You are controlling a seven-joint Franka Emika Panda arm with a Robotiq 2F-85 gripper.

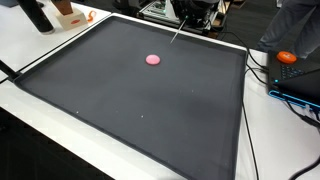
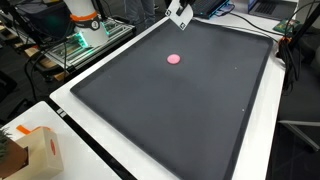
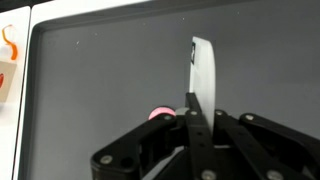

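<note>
**Figure.** A white table (image 1: pixel 50 130) carries a large dark mat (image 1: pixel 150 110) with a black edge, which covers most of the tabletop in both exterior views.

The gripper (image 3: pixel 193 120) hangs above the far edge of the mat (image 2: pixel 190 110). In the wrist view its dark linkage fills the near part of the frame. Its fingers are pressed together on the base of a white card (image 3: pixel 203 70).

A carton (image 2: pixel 38 150) printed in orange and white stands on the table off the near left corner of the mat in an exterior view. In the wrist view it (image 3: pixel 6 75) shows at the left border. An orange object (image 1: pixel 287 57) sits among cables, right of the mat.

The white card is flat and broad with square corners. It juts out from between the fingers. In an exterior view it (image 1: pixel 176 35) appears as a thin slanted line whose lower end is just above the mat; contact cannot be judged.

A pink disc (image 1: pixel 152 59) lies flat on the far half of the mat, near the card's tip but apart from it. It is also seen at (image 2: pixel 174 58). In the wrist view the disc (image 3: pixel 160 114) is partly hidden behind the fingers, just left of the card's base.
</note>
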